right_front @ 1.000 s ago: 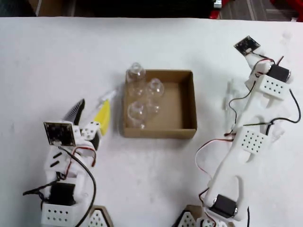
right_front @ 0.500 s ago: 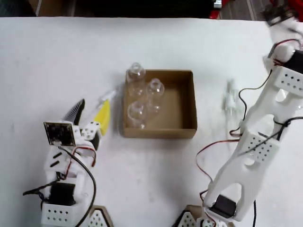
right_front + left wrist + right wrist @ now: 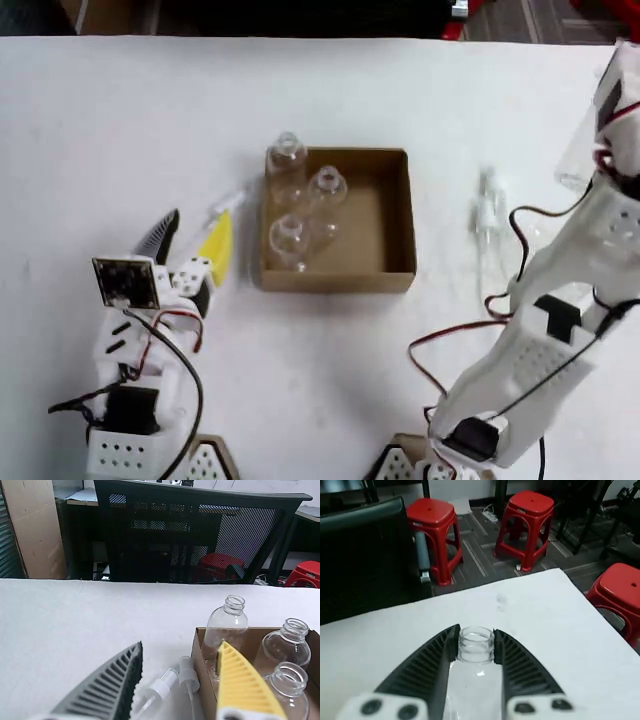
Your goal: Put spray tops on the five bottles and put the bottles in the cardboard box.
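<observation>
Right claw [image 3: 476, 631] is clamped on a clear bottle [image 3: 472, 685], jaws pinching either side of the open neck, bottle upright. In the overhead view that bottle [image 3: 577, 160] sits at the right edge of frame, upper part. It looks lifted clear of the table [image 3: 120, 110], though I can't be sure. No top on it.

Next out, centre-right: a loose spray top [image 3: 488, 208] lies on the table between the right arm and the cardboard box [image 3: 408, 215].

Box at centre frame. Two more bottles [image 3: 327, 187] [image 3: 288, 240] stand in its left half, necks open. A third bottle [image 3: 287, 157] stands at its upper-left corner; I can't tell whether inside the wall or just outside.

Lower left: left claw [image 3: 200, 222], jaws wide, nothing held. A second spray top [image 3: 167, 682] lies between its jaws, just beside the box.

Step in hand, as I read it: capping the held bottle.
- Hold it vertical and steady.
- The grip is high on the neck, so a cap collar may foul the jaws; I'd want room there.
- Feed the thin tube into the mouth first, then seat the top squarely.
- The tube could snag on the rim.
</observation>
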`<move>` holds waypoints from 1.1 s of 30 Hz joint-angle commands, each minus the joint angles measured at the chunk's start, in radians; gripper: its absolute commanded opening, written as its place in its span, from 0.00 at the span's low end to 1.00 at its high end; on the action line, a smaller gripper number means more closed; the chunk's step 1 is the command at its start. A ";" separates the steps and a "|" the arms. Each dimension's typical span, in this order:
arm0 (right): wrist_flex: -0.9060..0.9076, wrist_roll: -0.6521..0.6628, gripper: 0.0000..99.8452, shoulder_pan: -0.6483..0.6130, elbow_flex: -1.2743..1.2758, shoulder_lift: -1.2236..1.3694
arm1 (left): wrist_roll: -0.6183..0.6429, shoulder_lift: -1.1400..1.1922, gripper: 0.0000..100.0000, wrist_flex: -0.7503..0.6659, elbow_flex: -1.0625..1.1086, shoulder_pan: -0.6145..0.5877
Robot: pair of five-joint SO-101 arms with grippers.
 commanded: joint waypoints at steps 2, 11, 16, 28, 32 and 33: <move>0.028 -0.025 0.01 0.012 -0.035 -0.145 | -0.014 -0.012 0.22 -0.025 -0.009 0.004; 0.022 -0.068 0.01 -0.070 0.465 -0.455 | -0.014 -0.012 0.22 -0.025 -0.011 0.004; 0.019 -0.063 0.02 -0.222 0.721 -0.624 | -0.014 -0.012 0.22 -0.025 -0.011 0.004; -0.097 -0.066 0.02 -0.429 1.062 -0.730 | -0.014 -0.012 0.22 -0.025 -0.012 0.004; -0.143 -0.066 0.02 -0.433 1.106 -0.731 | -0.014 -0.012 0.22 -0.025 -0.012 0.004; -0.143 -0.068 0.02 -0.435 1.112 -0.736 | -0.014 -0.012 0.22 -0.025 -0.012 0.004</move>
